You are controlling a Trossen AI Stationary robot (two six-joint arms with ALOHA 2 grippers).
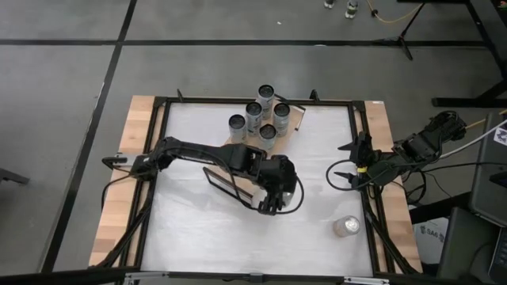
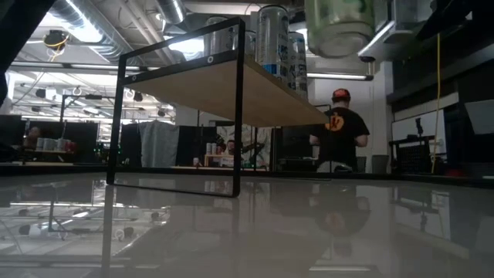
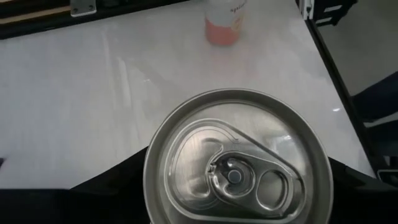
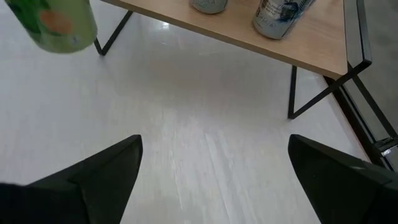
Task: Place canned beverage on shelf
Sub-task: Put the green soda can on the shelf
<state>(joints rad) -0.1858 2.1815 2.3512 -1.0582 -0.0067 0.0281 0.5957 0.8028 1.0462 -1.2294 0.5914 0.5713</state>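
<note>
Clamped jaws of the left gripper (image 1: 272, 207) held a green can (image 3: 237, 163) aloft over mid-table, at six o'clock from the shelf (image 1: 295, 119), where five cans (image 1: 259, 117) stood. Open white tabletop (image 1: 198, 229) lay all around. At three o'clock, by the table's edge, the right gripper (image 1: 341, 162) waited with jaws spread wide; a spare can (image 1: 346, 226) stood at five o'clock.
</note>
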